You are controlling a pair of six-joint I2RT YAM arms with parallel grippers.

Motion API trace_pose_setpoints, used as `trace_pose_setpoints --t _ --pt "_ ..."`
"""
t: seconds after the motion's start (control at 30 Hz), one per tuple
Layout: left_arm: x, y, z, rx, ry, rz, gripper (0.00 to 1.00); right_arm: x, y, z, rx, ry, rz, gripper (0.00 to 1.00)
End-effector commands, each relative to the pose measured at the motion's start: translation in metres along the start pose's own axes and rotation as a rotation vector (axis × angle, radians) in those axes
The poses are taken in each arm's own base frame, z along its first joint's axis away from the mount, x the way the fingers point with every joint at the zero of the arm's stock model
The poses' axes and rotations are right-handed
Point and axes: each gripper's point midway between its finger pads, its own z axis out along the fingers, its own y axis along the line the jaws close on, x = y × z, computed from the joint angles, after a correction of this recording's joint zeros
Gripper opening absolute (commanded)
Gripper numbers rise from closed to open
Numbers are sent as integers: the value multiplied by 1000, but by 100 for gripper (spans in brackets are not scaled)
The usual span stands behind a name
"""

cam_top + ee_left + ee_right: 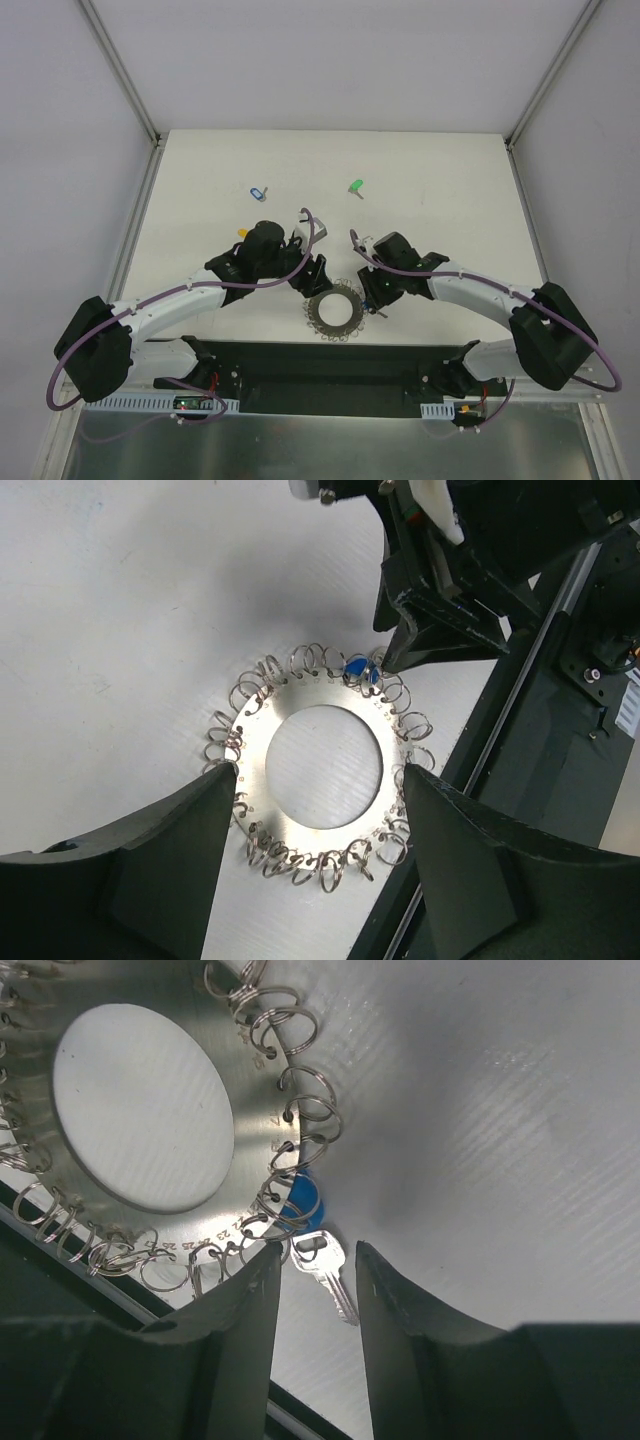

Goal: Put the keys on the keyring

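Observation:
The keyring [333,312] lies flat on the white table near the front edge, between my two grippers. The blue key's head [300,1203] lies under the wire loops at the ring's edge, and its silver blade [335,1280] sticks outward; I cannot tell whether a loop passes through it. My right gripper [318,1252] is open, its fingertips either side of the blade and not touching it. My left gripper [318,780] is open wide above the ring [322,770], where the blue head [357,668] shows on the far side. In the top view the left gripper [312,275] and right gripper [373,292] flank the ring.
A pale blue key [257,191] and a green key [355,186] lie further back on the table. A yellow key [242,232] peeks out beside the left wrist. The black base rail [320,365] runs just in front of the ring.

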Motion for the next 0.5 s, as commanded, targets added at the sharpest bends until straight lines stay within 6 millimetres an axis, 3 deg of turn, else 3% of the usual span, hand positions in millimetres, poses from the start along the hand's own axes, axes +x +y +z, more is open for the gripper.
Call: trace_pose_setpoints --t 0.0,0.27,0.47 --pt "-16 -2 0 -15 -26 -11 68 -8 6 9 -6 3 -41 37" --pt "-17 -1 0 -14 -14 -3 68 -2 12 11 -7 28 -65 32" --pt "-20 -1 0 -17 -16 7 68 -4 15 10 1 38 -82 9"
